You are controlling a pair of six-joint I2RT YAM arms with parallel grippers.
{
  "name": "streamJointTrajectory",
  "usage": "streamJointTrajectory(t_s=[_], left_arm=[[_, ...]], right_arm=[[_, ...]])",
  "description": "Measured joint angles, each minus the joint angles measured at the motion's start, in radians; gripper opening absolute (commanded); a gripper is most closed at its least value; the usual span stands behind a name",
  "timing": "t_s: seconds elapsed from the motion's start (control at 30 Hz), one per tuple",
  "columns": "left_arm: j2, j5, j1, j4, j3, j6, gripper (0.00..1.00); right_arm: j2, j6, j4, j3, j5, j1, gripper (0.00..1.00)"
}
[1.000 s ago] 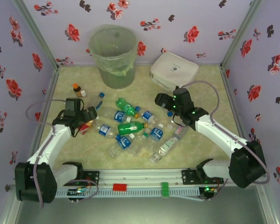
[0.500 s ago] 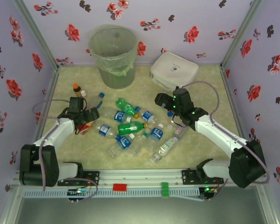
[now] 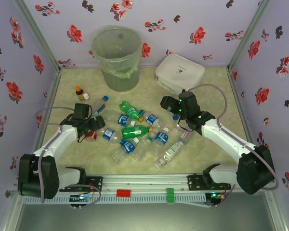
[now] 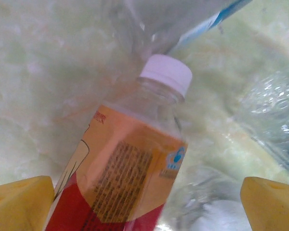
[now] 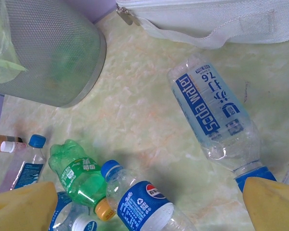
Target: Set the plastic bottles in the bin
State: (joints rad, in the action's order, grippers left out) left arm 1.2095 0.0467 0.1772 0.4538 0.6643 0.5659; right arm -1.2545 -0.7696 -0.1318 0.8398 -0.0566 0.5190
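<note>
- Left gripper sits low at the left edge of the bottle heap, its yellow fingers spread wide. On its wrist camera you see an orange-and-red labelled bottle with a white cap lying between them (the label is just beside one fingertip, and you cannot tell whether they touch).
- Right gripper hangs over the heap's right side, fingers parted and holding nothing. A blue-labelled bottle lies on the floor ahead of it, near the white zip case.
- You have the plastic bottles scattered across the middle of the floor, a few green among the clear ones.
- The bin stands upright against the back wall, left of the case and well apart from the heap.
- Bare floor runs between heap and bin, and along the right wall (the left arm has its side wall close by).
</note>
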Motion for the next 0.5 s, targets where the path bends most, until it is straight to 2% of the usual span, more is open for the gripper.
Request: streamJointTrajectory(t_s=[0.4, 0.5], left_arm=[[0.108, 0.047, 0.002, -0.013, -0.019, 0.006, 0.92], [0.125, 0.05, 0.002, -0.018, -0.019, 0.008, 0.87]], right_arm=[[-0.018, 0.0, 0.0, 0.0, 0.0, 0.0, 1.0], [-0.018, 0.0, 0.0, 0.0, 0.0, 0.0, 1.0]])
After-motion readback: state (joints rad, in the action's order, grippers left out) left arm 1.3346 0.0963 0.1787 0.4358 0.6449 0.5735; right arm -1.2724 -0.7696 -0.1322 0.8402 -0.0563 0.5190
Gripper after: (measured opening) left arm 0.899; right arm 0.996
